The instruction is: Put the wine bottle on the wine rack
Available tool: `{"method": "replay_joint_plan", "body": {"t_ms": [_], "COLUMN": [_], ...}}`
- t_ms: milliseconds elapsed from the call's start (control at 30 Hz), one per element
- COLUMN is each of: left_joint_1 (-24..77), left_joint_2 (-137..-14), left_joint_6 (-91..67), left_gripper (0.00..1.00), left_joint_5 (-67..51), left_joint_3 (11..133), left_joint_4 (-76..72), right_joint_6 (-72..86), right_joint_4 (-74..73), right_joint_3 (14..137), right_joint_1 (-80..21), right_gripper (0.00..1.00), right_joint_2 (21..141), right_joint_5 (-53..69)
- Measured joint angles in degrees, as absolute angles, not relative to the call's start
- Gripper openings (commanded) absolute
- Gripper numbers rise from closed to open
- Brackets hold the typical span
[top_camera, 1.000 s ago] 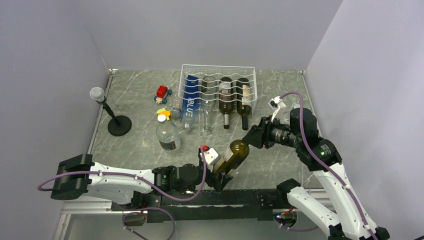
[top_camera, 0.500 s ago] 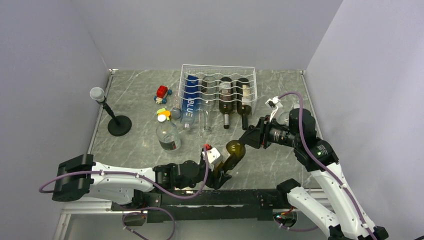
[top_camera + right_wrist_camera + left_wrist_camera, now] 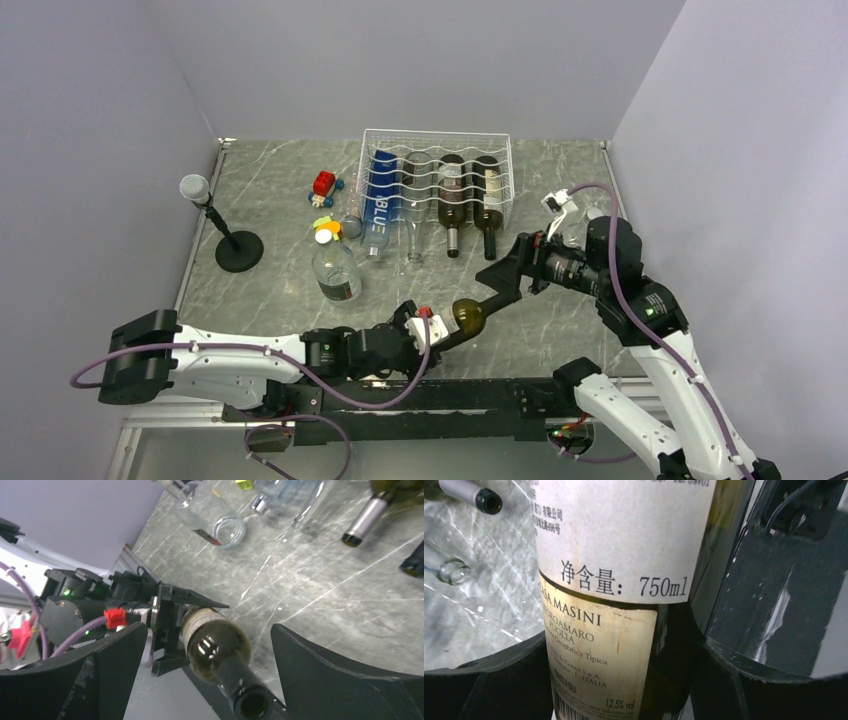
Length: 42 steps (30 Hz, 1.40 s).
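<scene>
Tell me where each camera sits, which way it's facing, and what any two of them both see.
Top external: above and behind the bases, looking down at the table, both arms and the wine rack.
Left wrist: on the left arm, facing the wine bottle label between the left fingers.
Right wrist: on the right arm, looking down the bottle's neck toward the left gripper, right fingers flanking.
All three show the wine bottle.

Left claw (image 3: 624, 650) clamped, right claw (image 3: 207, 645) agape.
</scene>
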<state>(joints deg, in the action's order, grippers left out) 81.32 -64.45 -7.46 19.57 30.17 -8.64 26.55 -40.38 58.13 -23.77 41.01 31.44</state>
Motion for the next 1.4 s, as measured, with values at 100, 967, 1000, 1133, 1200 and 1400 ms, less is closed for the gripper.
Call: {"method": "replay_joint_plan", "body": {"t_ms": [100, 967, 1000, 1133, 1200, 1400], "left_joint_1": [81.8, 86.0, 86.1, 86.3, 86.3, 86.7], "left_joint_2": [-64.2, -53.7, -53.8, -53.8, -53.8, -52.5], "left_joint_6": [-2.0, 31.1, 31.1, 30.9, 30.8, 31.0], "left_gripper": [0.01, 0.01, 0.01, 0.01, 0.01, 0.01], "left_joint_5": [19.5, 30.3, 30.5, 31.4, 31.6, 33.1], "left_joint_3": [31.4, 34.6, 34.6, 34.2, 33.9, 32.6], "left_joint_4": [-5.3, 5.1, 5.5, 6.9, 6.9, 7.3], "right_joint_6": [25.1, 13.1, 13.0, 12.4, 12.2, 12.1], "right_joint_4": [-41.6, -56.4, -56.4, -56.6, -56.6, -57.2], "right_joint_3": [59.8, 63.0, 63.0, 63.0, 63.0, 63.0], "right_joint_1": [-23.8, -57.7, -58.4, -60.6, -61.5, -63.3], "right_gripper": [1.00, 0.92, 0.91, 0.84, 0.82, 0.80], "right_joint_2": [40.4, 54.6, 55.5, 58.0, 58.6, 59.3], "right_joint_5": [29.4, 16.9, 16.4, 14.8, 14.3, 13.5]}}
